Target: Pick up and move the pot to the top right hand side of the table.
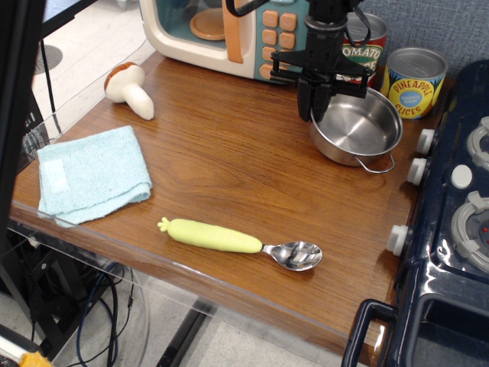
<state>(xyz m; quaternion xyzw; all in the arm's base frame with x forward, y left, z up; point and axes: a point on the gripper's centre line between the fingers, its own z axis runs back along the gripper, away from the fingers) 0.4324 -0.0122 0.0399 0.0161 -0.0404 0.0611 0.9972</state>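
On the brown wood-grain counter (229, 176), sitting at the far right beside the toy stove (451, 229): the steel pot (357, 131), just in front of the tomato sauce can (365, 47) and pineapple can (412, 80). Clamping its left rim: the black claw (319, 109).

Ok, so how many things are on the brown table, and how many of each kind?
Cans: 2, tomato sauce can and pineapple can
Pots: 1, the pot, with the gripper at its rim
Spoons: 1, spoon
Cloths: 1, blue cloth
Toy mushrooms: 1, mushroom
Toy microwaves: 1, microwave
Total: 7
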